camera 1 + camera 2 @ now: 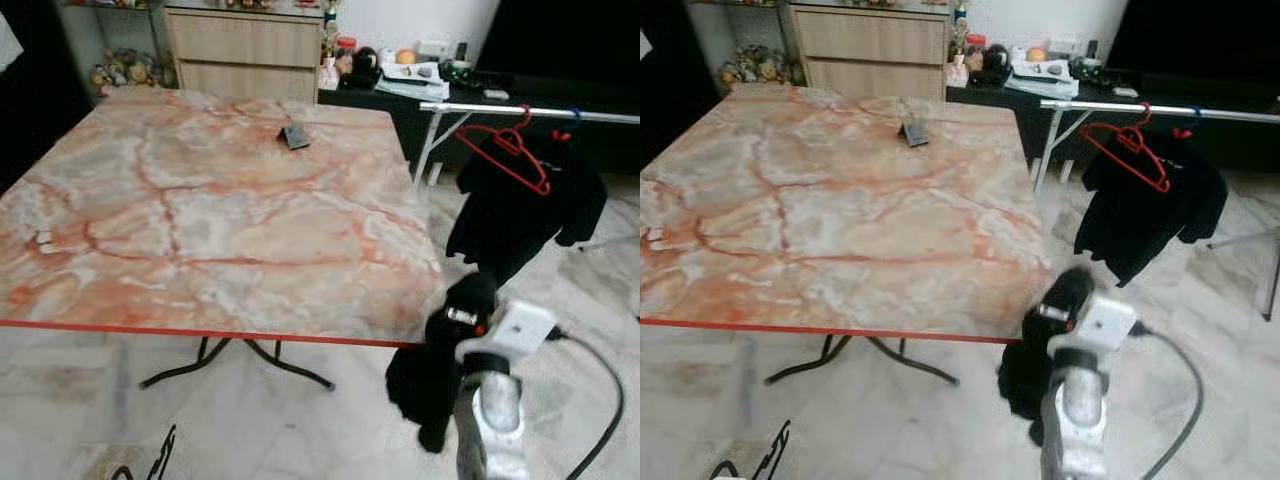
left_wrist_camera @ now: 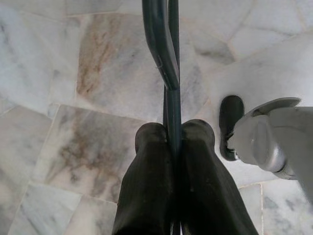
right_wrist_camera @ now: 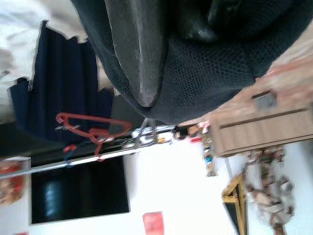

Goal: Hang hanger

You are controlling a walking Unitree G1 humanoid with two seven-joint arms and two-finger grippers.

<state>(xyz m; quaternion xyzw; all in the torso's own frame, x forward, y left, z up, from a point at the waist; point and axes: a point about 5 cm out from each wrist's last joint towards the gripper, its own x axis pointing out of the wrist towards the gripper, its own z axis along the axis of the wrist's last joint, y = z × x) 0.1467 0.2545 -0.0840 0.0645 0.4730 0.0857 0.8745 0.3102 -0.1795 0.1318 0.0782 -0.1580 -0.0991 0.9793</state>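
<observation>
A large square surface with a pink and orange marble pattern and a red edge fills the scene from 9 to 12 o'clock, standing on dark bent metal legs. The floor is pale grey-white marble tile. At 12 o'clock, behind the surface, stands a light wooden drawer cabinet, with small figurines on a shelf at 11 o'clock. At 1 o'clock a low dark sideboard carries assorted small items against a white wall. A large black screen sits at 2 o'clock. Light is soft and even.
</observation>
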